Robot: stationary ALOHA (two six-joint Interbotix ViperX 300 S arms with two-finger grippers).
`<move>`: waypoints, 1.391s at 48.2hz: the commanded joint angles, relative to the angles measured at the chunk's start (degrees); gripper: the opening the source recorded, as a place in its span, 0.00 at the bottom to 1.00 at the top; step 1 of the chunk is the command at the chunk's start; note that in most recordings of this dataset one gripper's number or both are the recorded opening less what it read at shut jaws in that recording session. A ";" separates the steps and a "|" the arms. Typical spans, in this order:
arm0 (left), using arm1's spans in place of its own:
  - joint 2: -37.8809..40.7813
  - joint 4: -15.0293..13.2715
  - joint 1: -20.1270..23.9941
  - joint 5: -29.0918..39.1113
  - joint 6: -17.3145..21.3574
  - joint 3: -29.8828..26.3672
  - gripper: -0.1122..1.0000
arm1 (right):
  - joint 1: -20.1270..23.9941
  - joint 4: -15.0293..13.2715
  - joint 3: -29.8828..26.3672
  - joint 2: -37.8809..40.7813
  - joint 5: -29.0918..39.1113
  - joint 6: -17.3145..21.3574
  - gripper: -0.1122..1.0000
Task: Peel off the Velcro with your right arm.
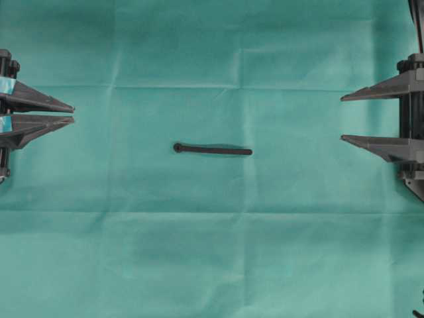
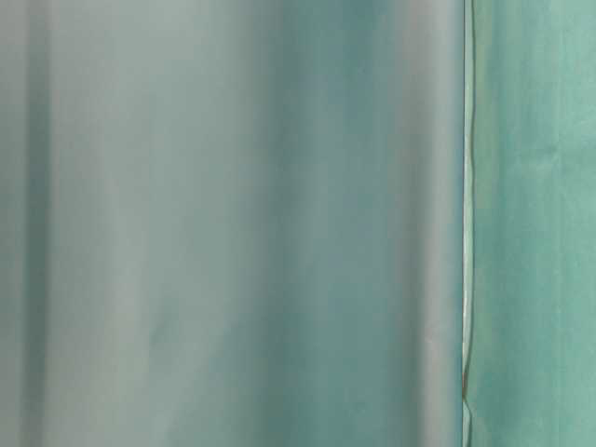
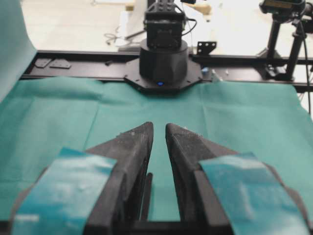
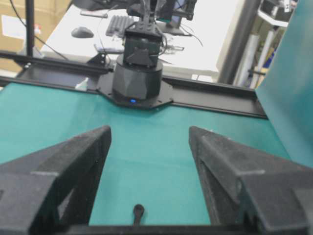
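Cloth, green and creased, covers the whole work surface, and both arms wait at its opposite edges. Largest in view is the right gripper, all black, its two long pointed jaws spread well apart and holding nothing. Opposite it, the left gripper, with teal patches, has its jaws drawn nearly together with only a thin gap at the tips, also empty.

Smallest is the Velcro, lying flat between the two grippers, well apart from both. Its long axis runs along the line joining them, so it points end-on at the right gripper, straight out ahead of the jaws. The plain end faces the right gripper; the round knob is on the far end, toward the left one. Neither arm looks clearly nearer. A straight reach forward should meet the plain tip first.
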 commanded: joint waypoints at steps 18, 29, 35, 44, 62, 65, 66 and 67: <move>0.97 -0.88 -2.37 -7.65 0.09 2.99 0.11 | -0.26 0.26 4.22 -0.44 -3.69 2.81 0.27; 1.93 -0.88 -2.37 -8.00 0.26 2.90 0.34 | -0.26 0.18 5.19 -1.49 -4.48 5.19 0.84; 2.55 -0.88 -2.20 -8.00 0.26 2.81 0.66 | -0.26 0.09 5.27 -1.49 -4.48 5.19 0.84; 5.36 -0.88 -1.93 -10.02 0.26 2.37 0.65 | -0.26 0.09 5.36 -1.32 -5.01 5.19 0.84; 19.60 -0.88 0.18 -15.03 0.53 -3.87 0.65 | -0.26 0.00 5.36 -0.53 -5.71 5.19 0.84; 22.15 -0.88 0.35 -15.38 0.53 -5.27 0.65 | -0.26 0.00 5.27 -0.62 -5.80 5.19 0.84; 22.94 -0.88 0.35 -15.56 0.53 -5.80 0.65 | -0.26 0.00 5.27 -0.62 -5.80 5.19 0.84; 23.82 -0.88 0.35 -15.73 0.53 -6.33 0.65 | -0.26 0.00 5.27 -0.70 -5.80 5.19 0.84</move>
